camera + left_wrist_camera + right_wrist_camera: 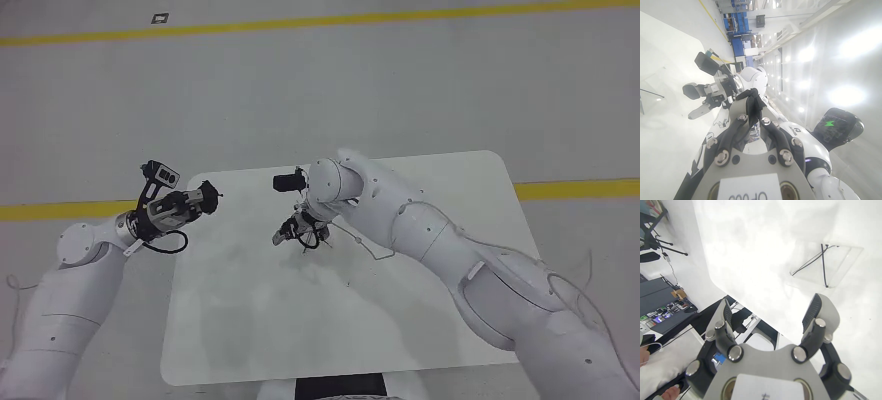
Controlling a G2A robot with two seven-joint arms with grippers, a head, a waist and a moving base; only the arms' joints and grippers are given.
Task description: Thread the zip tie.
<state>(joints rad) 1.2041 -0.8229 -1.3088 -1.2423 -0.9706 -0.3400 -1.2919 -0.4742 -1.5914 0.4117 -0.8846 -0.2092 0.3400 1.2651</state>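
Note:
Two black zip ties (823,264) lie crossed on a clear flat tray (846,262) on the white table (400,320). My right gripper (770,306) hangs open above the table, short of the tray, with nothing between its fingers. It stands near the table's middle in the top view (287,234). My left gripper (753,94) is held over the table's left edge (210,195), its fingers pressed shut with black wrapping at the tips. From the left wrist view the right gripper (688,104) shows open, and one zip tie (653,93) lies beyond it.
The white table has a rounded corner and edge (704,256) well away from the right gripper. Beyond that edge are dark stands and cables on the floor (668,245). Bare tabletop (300,320) spreads in front of both grippers.

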